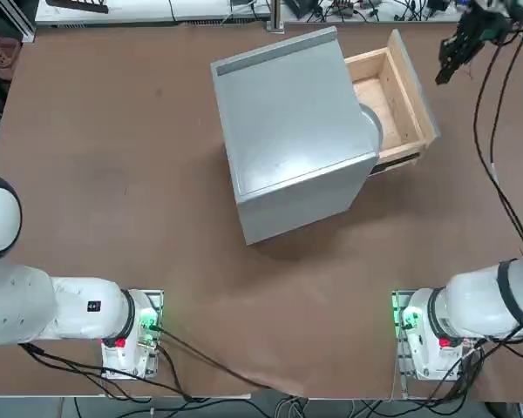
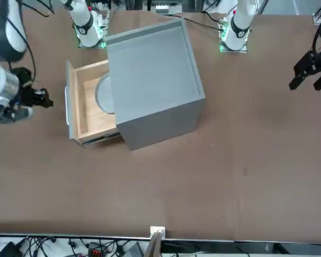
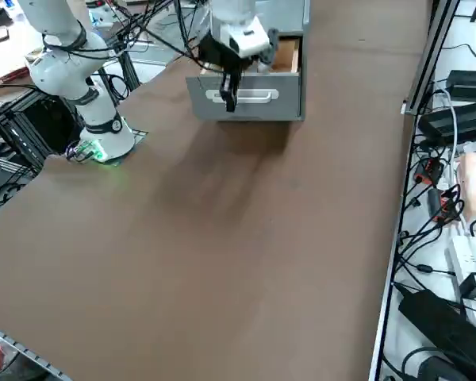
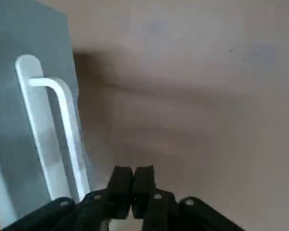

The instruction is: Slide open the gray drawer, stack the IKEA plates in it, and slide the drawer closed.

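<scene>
1. Pressing my two fingers [image 4: 131,185] flat together, I hold nothing in my right gripper [image 1: 451,57].
2. My gripper hangs in the air just beside the drawer [image 1: 399,97], out past its gray front panel [image 3: 246,101]. It does not touch the panel.
3. In my wrist view the white handle [image 4: 53,125] on the front panel is close by my fingertips, but there is a gap between them.
4. My right arm [image 1: 497,300] reaches from its base at the near edge of the table [image 1: 113,174] out to the far right part, and black cables [image 1: 492,148] trail along it.
5. The drawer is pulled out of the cabinet [image 1: 292,131], and I can see its light wood walls.
6. A round plate [image 2: 105,93] lies flat inside the drawer. Part of it is hidden under the cabinet top. I cannot tell if a second plate lies under it.
7. The cabinet sits turned at a slant in the middle of the brown table.
8. The table near my gripper and in front of the drawer is bare.
</scene>
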`<control>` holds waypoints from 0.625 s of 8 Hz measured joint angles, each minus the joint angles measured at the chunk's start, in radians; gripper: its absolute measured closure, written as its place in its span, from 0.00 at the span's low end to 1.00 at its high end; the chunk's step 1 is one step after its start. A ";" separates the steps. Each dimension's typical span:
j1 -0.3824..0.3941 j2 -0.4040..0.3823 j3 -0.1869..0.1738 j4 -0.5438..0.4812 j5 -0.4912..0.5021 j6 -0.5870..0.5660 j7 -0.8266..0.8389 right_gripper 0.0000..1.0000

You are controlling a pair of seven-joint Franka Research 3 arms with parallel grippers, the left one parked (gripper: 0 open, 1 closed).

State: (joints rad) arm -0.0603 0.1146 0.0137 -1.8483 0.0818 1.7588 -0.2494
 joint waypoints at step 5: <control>0.024 0.045 0.008 -0.012 0.175 0.011 0.040 1.00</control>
State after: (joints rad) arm -0.0361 0.1598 0.0219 -1.8606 0.2568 1.7701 -0.2091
